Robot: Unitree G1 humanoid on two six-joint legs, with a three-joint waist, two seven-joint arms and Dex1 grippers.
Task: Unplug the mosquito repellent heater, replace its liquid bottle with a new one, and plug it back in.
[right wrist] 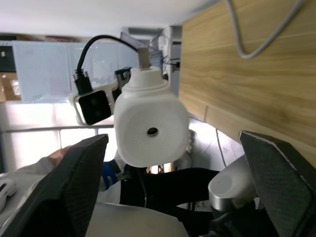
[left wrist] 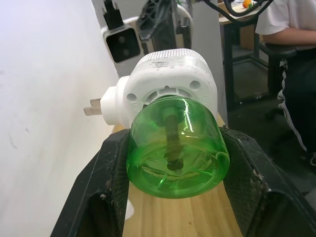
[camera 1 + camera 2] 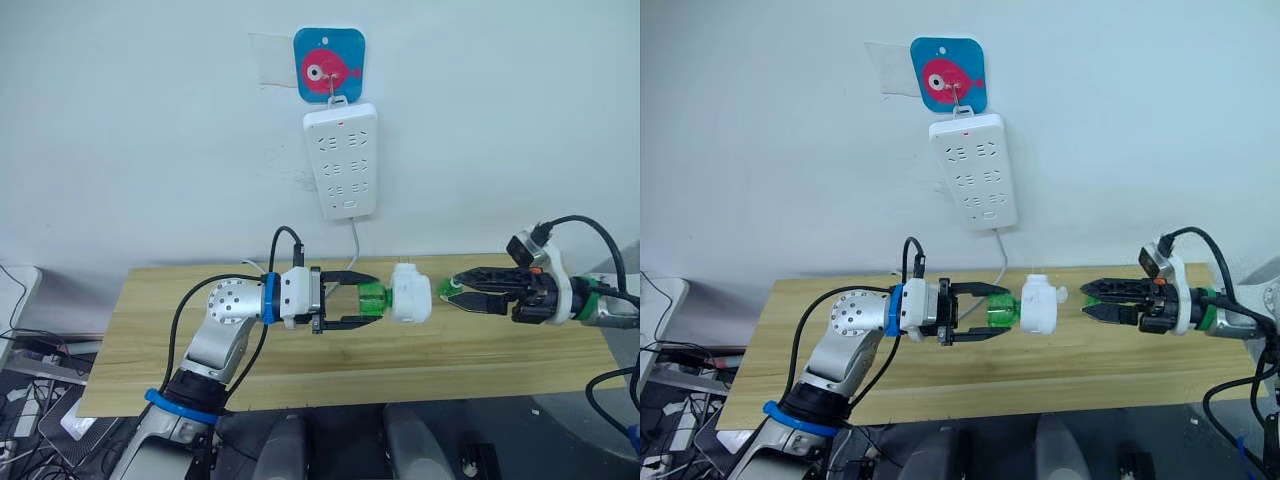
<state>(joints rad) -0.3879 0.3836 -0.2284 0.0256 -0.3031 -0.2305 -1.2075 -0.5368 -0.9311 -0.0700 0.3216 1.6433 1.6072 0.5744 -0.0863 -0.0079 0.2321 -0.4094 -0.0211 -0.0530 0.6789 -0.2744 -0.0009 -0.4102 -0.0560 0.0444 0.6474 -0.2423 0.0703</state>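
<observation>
An open gap lies between the right claw (image 3: 452, 291) and the heater (image 3: 410, 292), nothing in it. The left claw (image 3: 372, 301) blocks the bottle (image 3: 372, 299) side. The strip (image 3: 341, 160) hangs on the wall behind, its cable (image 3: 355, 242) dropping to the counter (image 3: 500, 350).

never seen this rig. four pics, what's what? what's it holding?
It's a humanoid robot with two arms, each ending in a two-fingered black hand. The two wide pictures come from a stereo camera on its head, looking down over a wooden table. The other two come from wrist cameras, looking along each hand's fingers.

The left hand is shut on a green liquid bottle that sits in the white mosquito repellent heater, held above the table, unplugged, its prongs bare. The right hand is open, facing the heater's domed top. A white power strip hangs on the wall.
</observation>
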